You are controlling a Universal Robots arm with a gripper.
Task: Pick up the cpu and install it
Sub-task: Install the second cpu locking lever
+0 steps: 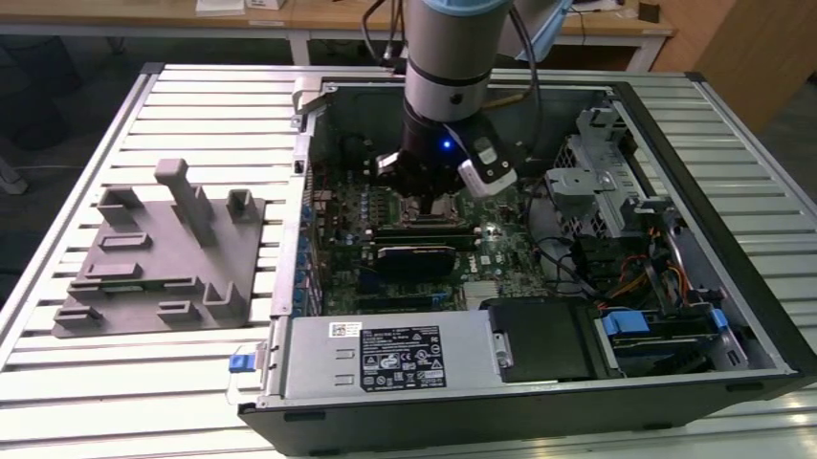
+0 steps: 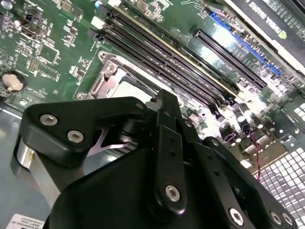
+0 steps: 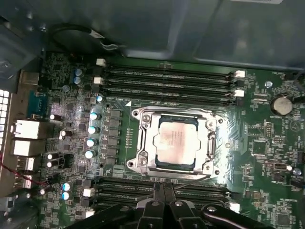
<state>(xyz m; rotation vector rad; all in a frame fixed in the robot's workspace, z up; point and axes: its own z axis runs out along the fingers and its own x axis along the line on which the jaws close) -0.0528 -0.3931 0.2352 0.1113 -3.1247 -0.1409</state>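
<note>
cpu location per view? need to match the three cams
Exterior view: the arm stands over the board where the socket would be, so I cannot make out the cpu.
First wrist view: cpu sits in the metal socket frame, mid-picture.
Second wrist view: a pale strip of cpu beyond the gripper.
Shared landmark: the memory slots beside the socket.

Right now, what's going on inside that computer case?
A robot arm reaches down into the open computer case, its gripper hovering just above the motherboard. The cpu already lies in its socket between the rows of memory slots. The gripper holds nothing that I can see. The grey fixture stands outside the case, on the exterior view's left.
</note>
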